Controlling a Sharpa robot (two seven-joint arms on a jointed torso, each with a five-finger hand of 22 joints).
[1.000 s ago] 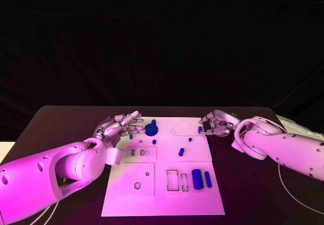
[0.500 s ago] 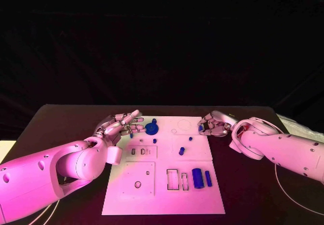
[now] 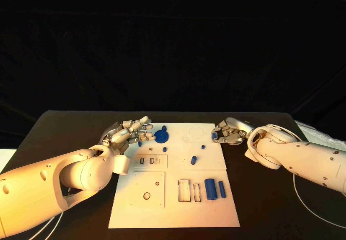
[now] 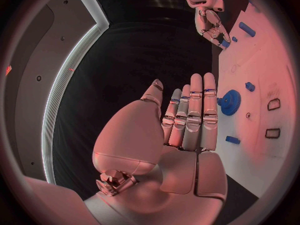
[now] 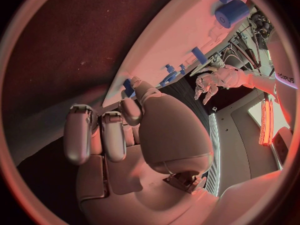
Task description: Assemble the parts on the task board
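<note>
- Clearly the assembly is at an early stage: most of the small blue pieces lie loose on the white board, and several outlined slots in it look unfilled.
- Right robot hand sits at the board's far right edge with its fingers curled around a small blue piece, pinched at the fingertips; the right wrist view shows that same blue piece just past the curled fingers, so I judge it is holding that piece.
- Left robot hand hovers over the board's far left corner with its fingers stretched out side by side and nothing in them; in the left wrist view the straight fingers point past the blue gear, which lies to their right.
- The gear sits near the far edge of the board, just beside the left fingertips; I cannot tell whether they touch it.
- Other pieces: a short peg mid-board, and a thick cylinder with a thin bar beside it on the near right.
- Next, I judge, the right robot hand must carry its piece to the matching hole and lower it upright; a small piece in a fingertip pinch could tilt or slip.
- A flat black table carries the board, with bare room on all sides and a dark backdrop behind.
</note>
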